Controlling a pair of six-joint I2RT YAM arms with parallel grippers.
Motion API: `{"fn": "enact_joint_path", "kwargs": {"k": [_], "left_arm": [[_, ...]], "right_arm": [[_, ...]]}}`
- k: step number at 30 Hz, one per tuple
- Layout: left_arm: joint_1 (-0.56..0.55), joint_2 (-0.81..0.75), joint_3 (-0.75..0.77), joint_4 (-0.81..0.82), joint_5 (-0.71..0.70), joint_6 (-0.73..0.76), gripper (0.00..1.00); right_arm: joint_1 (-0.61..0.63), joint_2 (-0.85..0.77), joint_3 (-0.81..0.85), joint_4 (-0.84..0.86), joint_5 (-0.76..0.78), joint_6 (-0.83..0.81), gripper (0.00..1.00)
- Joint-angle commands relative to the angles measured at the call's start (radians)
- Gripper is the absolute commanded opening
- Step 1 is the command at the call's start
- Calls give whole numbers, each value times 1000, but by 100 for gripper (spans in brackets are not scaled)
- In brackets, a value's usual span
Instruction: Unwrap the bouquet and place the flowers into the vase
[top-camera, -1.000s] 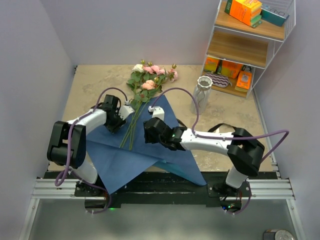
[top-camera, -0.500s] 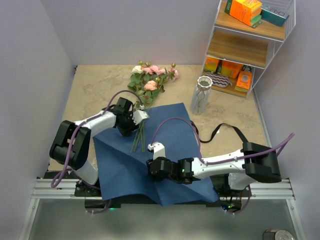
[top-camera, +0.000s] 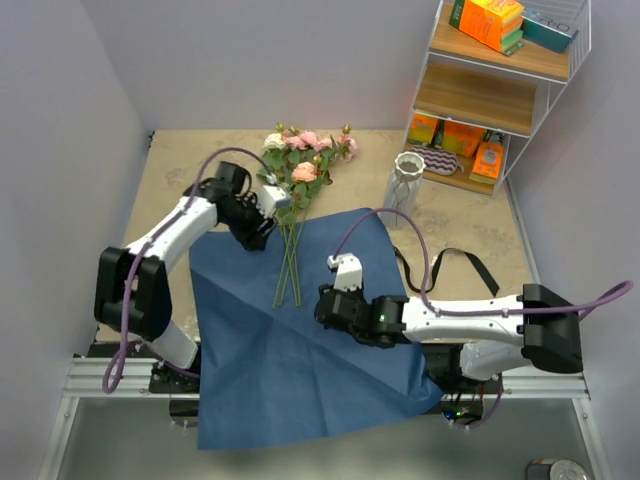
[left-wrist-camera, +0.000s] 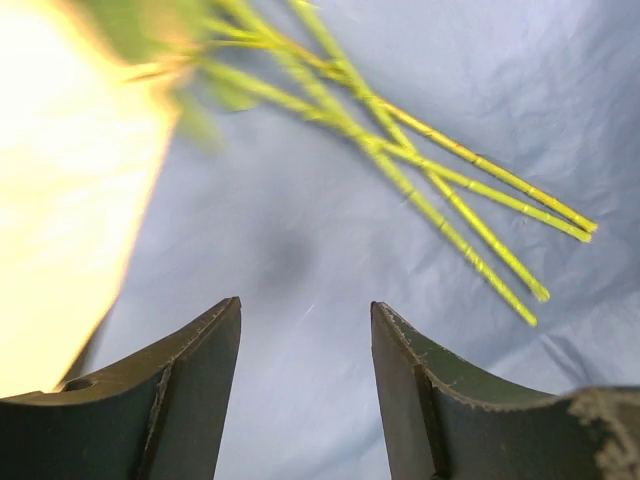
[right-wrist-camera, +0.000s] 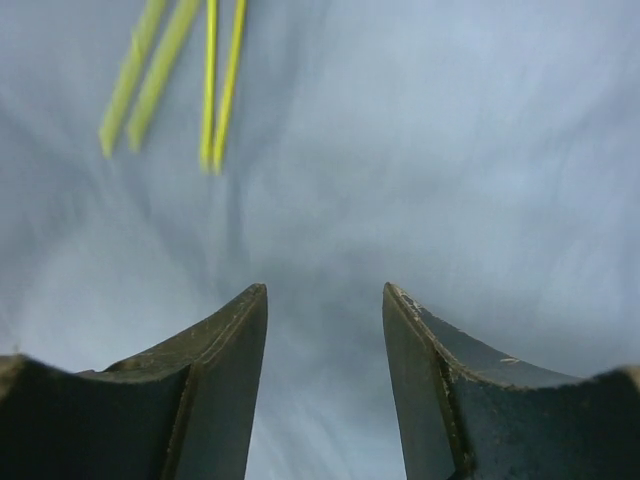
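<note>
The bouquet is unwrapped: its blue paper lies spread flat on the table. The flowers rest with their heads on the table and their green stems running onto the paper. The whitish ribbed vase stands upright to the right of the flowers. My left gripper hovers open over the paper's far left corner, just left of the stems, holding nothing. My right gripper is open over the middle of the paper, with the stem ends ahead of it.
A black ribbon lies on the table right of the paper. A wire shelf with orange boxes stands at the back right, close behind the vase. Walls close in the table on the left, back and right.
The blue paper has been drawn flat toward the near edge. My right gripper went to the near edge and came back to the paper's middle. My left gripper moved up toward the flower heads.
</note>
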Motion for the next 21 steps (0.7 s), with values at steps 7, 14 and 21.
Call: {"fn": "enact_joint_path", "kwargs": {"k": [7,14,21], "left_arm": [[295,-213,9,-147,42,38,61],[404,-245,-57,-153,54,70,59],[420,-284,-89,-147,61,99,59]], "right_arm": [[-253,393,447,223,-51,-306,47],[-379,639,670,182,-120,-257,39],[-421,704,713,228,-154,-279,38]]}}
